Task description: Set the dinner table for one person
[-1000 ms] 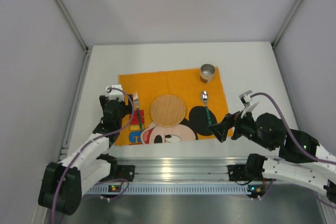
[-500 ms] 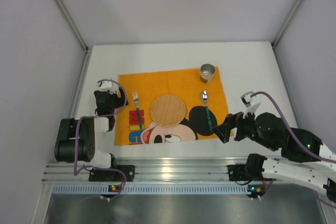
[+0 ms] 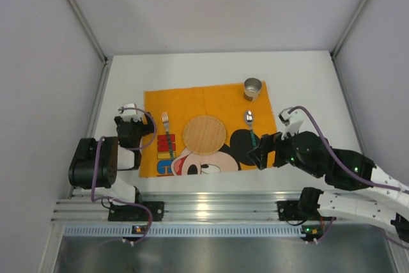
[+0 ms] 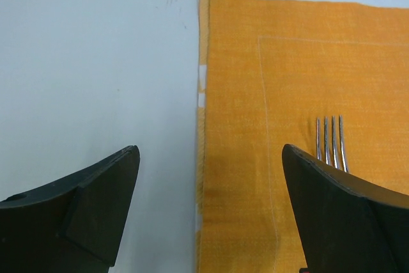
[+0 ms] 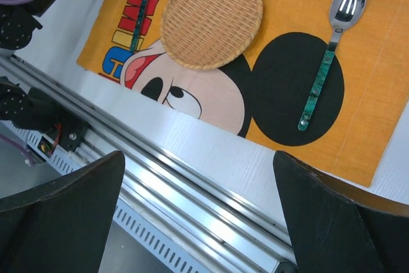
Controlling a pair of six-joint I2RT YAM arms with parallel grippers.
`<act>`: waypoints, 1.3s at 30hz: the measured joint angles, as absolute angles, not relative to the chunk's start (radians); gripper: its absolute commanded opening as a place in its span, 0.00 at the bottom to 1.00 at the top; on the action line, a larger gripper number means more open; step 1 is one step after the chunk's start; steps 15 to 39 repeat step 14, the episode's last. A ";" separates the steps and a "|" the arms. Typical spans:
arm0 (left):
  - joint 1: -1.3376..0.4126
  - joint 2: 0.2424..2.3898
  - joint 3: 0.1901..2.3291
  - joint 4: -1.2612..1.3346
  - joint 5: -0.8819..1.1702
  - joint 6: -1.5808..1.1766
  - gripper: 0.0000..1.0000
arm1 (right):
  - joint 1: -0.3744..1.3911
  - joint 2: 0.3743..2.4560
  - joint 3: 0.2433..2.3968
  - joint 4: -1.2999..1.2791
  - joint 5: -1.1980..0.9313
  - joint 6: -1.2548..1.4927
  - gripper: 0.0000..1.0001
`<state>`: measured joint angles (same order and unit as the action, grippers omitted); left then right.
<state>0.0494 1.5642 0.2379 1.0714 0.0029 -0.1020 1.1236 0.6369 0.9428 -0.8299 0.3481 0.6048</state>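
The white dinner table (image 3: 307,81) carries an orange Mickey Mouse cloth (image 3: 211,97). On the cloth lie a round wicker plate (image 3: 204,134), a fork (image 3: 166,131) to its left, a green-handled spoon (image 3: 250,127) to its right and a metal cup (image 3: 253,88) at the far right corner. My left gripper (image 3: 131,129) hangs open over the cloth's left edge (image 4: 201,158), holding nothing, with the fork tines (image 4: 329,135) just beyond its right finger. Over the cloth's near right corner my right gripper (image 3: 261,156) is open and empty, above the table's front strip (image 5: 211,151).
An aluminium rail (image 3: 204,209) runs along the near edge and holds both arm bases. Grey walls close in the table on the left, right and far sides. Bare white tabletop (image 4: 96,62) lies to the left of the cloth.
The left arm has folded back onto its base, its gripper staying by the cloth's left edge. The right gripper has barely moved, over the cloth's near right corner.
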 measured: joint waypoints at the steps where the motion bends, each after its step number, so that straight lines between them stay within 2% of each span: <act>1: 0.048 1.564 0.238 1.084 -0.007 -0.103 0.98 | 1.124 0.643 0.942 -0.823 0.354 0.607 1.00; 14: 0.032 1.565 0.292 1.076 0.054 -0.059 0.98 | 1.124 0.778 0.870 -0.676 0.472 0.628 1.00; 39: 0.032 1.565 0.292 1.076 0.054 -0.059 0.98 | 1.124 0.778 0.870 -0.676 0.472 0.628 1.00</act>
